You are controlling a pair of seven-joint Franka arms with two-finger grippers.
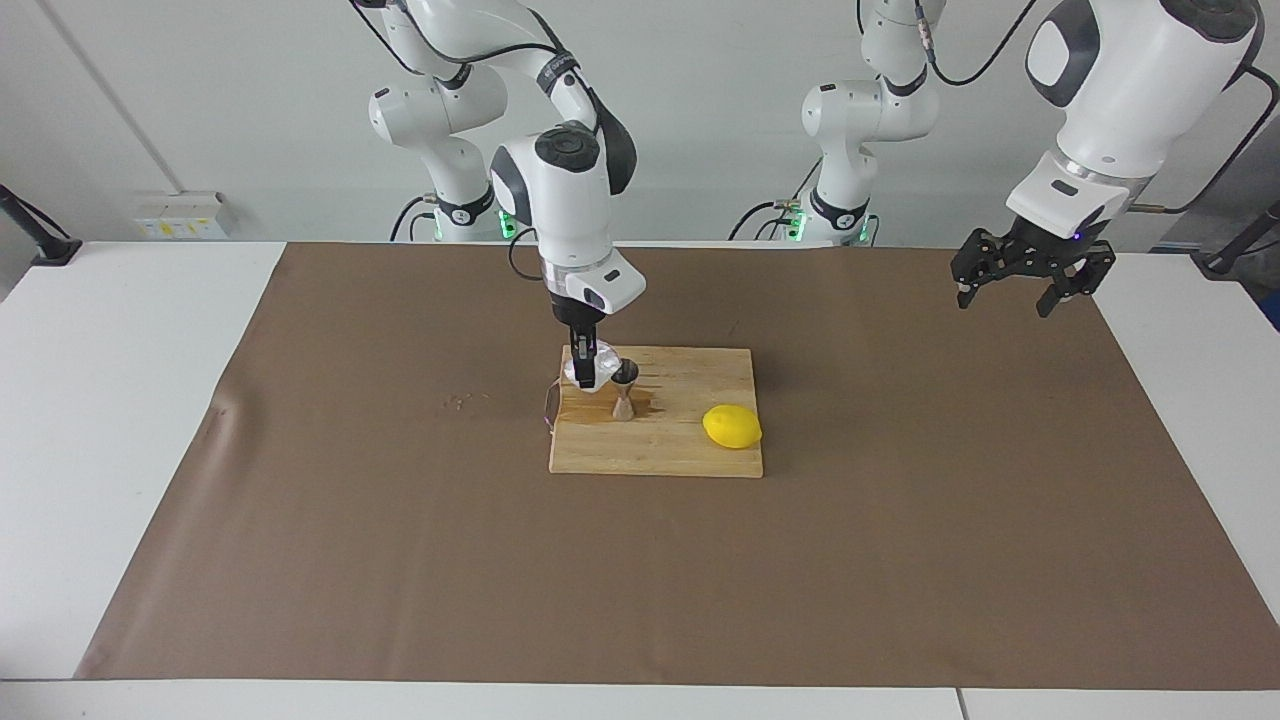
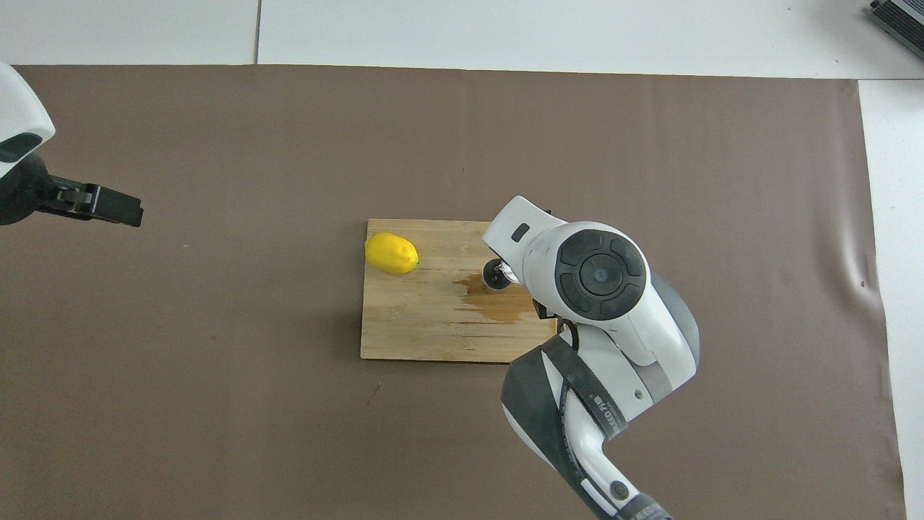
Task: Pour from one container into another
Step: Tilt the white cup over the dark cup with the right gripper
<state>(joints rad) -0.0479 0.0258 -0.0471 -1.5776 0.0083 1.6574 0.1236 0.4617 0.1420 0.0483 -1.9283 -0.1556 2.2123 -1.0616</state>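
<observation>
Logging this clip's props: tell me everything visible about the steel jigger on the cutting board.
The jigger is a small shiny steel hourglass, two cones joined at a narrow waist. It stands upright on the wooden cutting board, at the right arm's end, in a wet brown stain. Its dark open mouth faces up. The clear ribbed cup, held by the right gripper, is right beside its rim; whether they touch cannot be told.
</observation>
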